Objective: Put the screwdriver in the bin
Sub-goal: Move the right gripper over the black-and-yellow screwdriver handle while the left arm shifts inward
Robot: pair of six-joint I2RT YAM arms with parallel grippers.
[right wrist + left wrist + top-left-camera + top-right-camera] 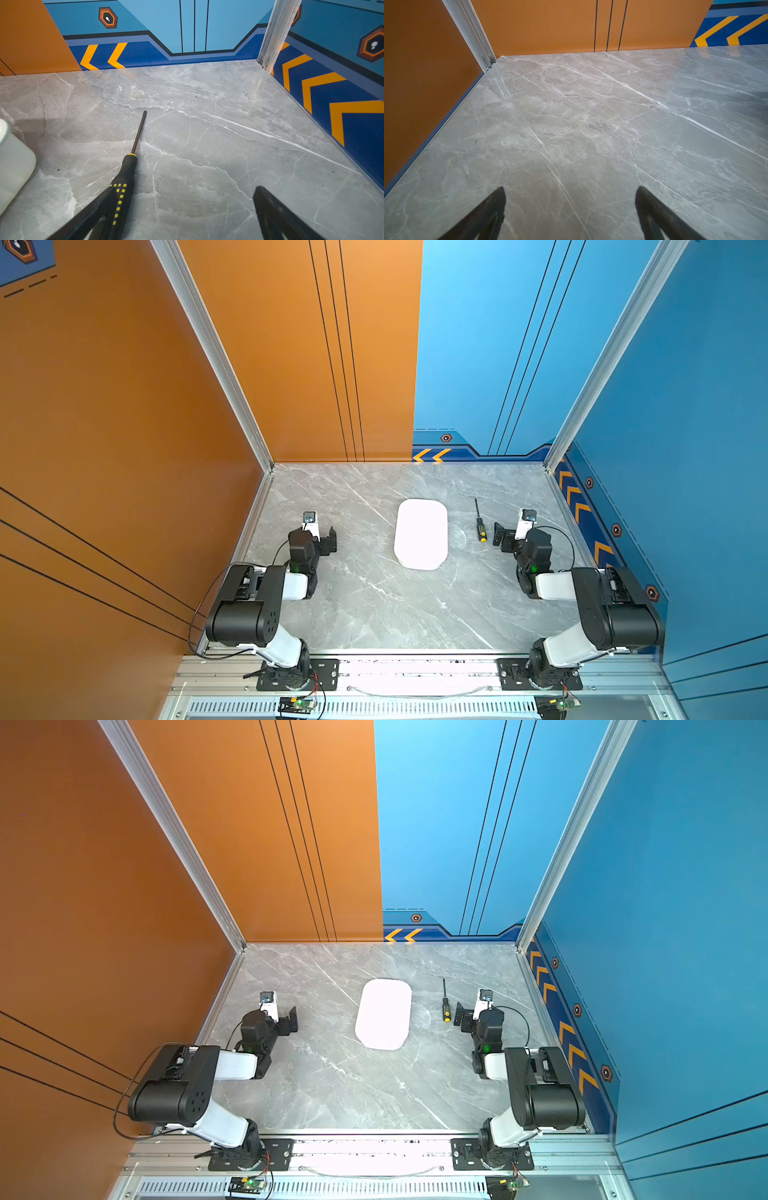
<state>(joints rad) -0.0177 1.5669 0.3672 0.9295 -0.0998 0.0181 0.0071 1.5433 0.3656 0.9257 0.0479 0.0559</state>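
Grey marble worktop [374, 605]: slim black-yellow screwdriver [479, 520] lies near shallow white plastic bin [420, 563].
Left jaws apart; right jaws apart, just beside the handle.

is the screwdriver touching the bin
Apart. Both top views show a strip of bare table between the screwdriver and the bin.

The bin [421, 534], a shallow white rectangular tub with rounded corners, sits on the surface [374, 605]. The screwdriver [479, 520] lies flat just to the right of the bin, not touching it and roughly parallel to its long side. The thin black shaft points away from the bin's near end. Its handle is black with yellow dots and a yellow end cap.
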